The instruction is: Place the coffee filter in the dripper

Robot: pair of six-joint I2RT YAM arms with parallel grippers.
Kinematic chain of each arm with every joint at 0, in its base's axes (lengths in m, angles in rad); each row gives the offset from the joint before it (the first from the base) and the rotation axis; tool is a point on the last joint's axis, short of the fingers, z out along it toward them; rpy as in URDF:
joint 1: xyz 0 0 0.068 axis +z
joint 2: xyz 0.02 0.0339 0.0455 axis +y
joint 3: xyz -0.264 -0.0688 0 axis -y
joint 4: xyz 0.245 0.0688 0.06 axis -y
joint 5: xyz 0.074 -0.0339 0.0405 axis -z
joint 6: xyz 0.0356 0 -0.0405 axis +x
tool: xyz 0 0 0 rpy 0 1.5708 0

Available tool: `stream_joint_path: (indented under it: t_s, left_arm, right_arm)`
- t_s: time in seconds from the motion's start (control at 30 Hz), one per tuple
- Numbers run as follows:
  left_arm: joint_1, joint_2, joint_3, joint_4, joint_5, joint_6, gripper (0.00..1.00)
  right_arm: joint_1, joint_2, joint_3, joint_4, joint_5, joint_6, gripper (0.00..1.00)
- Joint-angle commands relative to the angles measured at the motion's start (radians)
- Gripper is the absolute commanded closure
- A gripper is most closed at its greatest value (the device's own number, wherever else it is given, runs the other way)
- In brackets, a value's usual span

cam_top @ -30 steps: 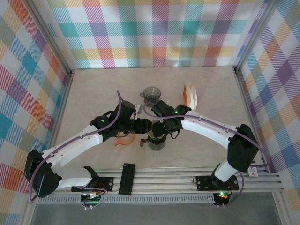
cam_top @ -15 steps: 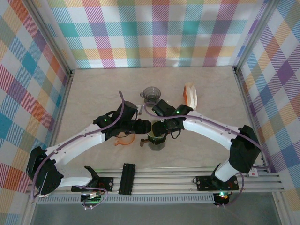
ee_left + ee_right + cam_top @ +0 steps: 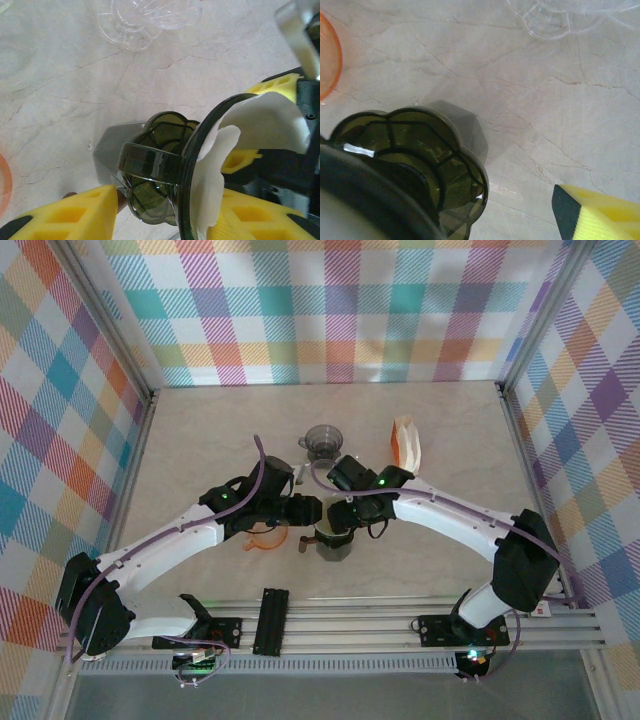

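The dark green dripper stands on a clear glass server near the front centre. A white coffee filter sits crumpled inside its rim, one edge sticking out. My left gripper comes in from the left. Its yellow fingers sit on either side of the dripper's rim, one outside it and one by the filter. My right gripper hovers over the dripper's mouth with its jaws spread around the filter. One of its fingers is set well apart from the dripper.
A clear dripper stands behind the arms. An orange dripper lies left of the green one, under my left arm. A packet of filters stands at the back right. The server's brown handle sticks out beside the green dripper.
Very little. My left arm shifted slightly a second ago, and my right gripper edged a touch to the right over the dripper. The dripper stayed put.
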Motion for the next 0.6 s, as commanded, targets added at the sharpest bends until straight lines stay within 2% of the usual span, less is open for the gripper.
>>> stream_joint_path:
  t_s: [0.0,0.27,0.57]
  left_arm:
    - [-0.011,-0.008,-0.012,-0.011,-0.008,-0.009,0.52]
    - [-0.01,-0.011,-0.019,-0.006,-0.012,-0.016,0.52]
    - [-0.01,-0.008,-0.026,0.003,-0.012,-0.02,0.54]
  right_arm:
    - [-0.005,0.025,-0.013,-0.005,0.011,0.013,0.23]
    - [-0.005,0.028,-0.008,-0.005,0.016,0.01,0.23]
    - [-0.004,-0.044,0.027,-0.013,0.01,0.004,0.23]
